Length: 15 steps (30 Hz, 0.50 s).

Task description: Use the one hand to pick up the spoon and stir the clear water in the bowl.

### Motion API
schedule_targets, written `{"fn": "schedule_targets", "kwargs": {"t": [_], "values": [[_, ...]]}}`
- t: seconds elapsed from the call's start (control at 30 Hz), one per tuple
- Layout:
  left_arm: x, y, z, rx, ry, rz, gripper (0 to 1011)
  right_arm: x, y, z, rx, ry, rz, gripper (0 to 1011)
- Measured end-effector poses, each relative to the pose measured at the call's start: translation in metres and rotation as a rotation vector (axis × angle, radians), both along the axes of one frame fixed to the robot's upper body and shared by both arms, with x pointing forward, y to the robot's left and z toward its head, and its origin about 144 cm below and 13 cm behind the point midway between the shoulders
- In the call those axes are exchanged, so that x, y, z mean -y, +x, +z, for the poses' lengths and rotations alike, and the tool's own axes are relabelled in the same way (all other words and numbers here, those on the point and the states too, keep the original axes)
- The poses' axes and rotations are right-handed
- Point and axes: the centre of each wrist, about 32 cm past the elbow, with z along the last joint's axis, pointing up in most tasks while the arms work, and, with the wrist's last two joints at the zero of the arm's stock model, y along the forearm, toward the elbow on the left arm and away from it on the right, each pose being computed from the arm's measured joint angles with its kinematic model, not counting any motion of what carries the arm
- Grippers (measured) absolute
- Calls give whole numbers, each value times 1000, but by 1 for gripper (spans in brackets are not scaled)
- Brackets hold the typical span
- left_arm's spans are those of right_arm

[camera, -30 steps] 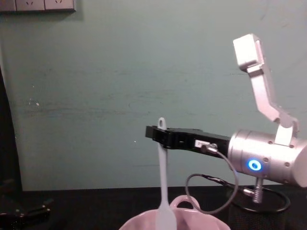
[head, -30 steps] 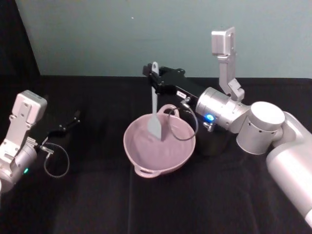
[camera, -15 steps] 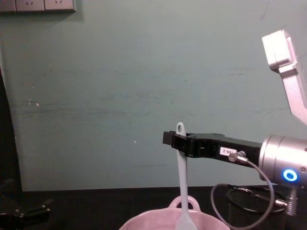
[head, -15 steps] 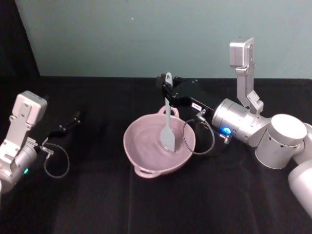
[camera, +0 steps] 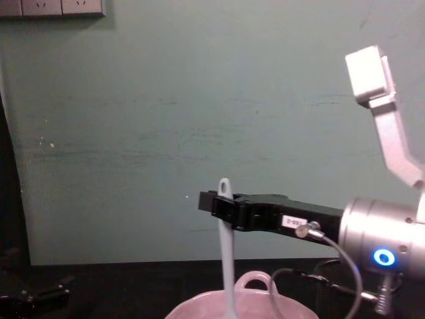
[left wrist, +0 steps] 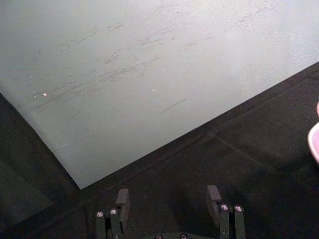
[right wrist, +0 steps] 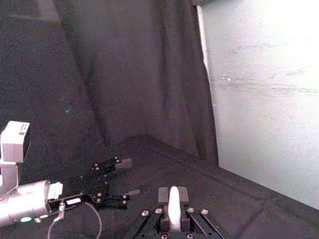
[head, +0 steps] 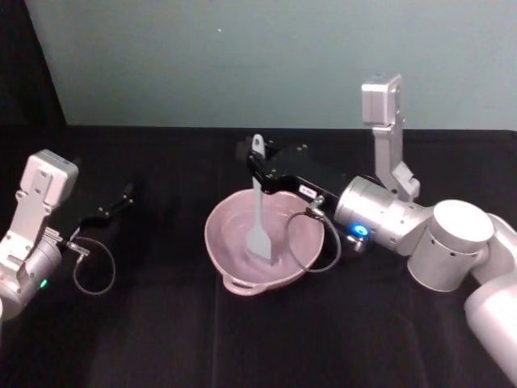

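Observation:
The pale pink bowl sits mid-table, its loop handle rising at the far rim. The clear water inside is hardly visible. My right gripper, black and slim on a silver arm, reaches over the bowl and is shut on the upper handle of the white spoon. The spoon hangs upright with its blade low inside the bowl, left of centre. In the right wrist view the spoon handle sits pinched between the fingers. My left gripper rests parked at the left, open and holding nothing.
A black cloth covers the table, with a teal wall behind. The right arm's cable loop hangs over the bowl's right rim. Another cable loop lies by the left arm. A dark curtain hangs on the left.
The right gripper swung the spoon from the bowl's left side to its right, then back to the left and nearer. The blade swept across the bowl. The left arm stayed still.

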Motion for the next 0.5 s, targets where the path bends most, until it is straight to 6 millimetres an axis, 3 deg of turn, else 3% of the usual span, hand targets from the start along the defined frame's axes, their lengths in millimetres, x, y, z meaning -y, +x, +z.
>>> {"fn": "schedule_targets", "kwargs": {"t": [0.5], "values": [[0, 0, 0, 0, 0, 0, 1011, -30, 32, -1, -11, 19, 29, 111]]}}
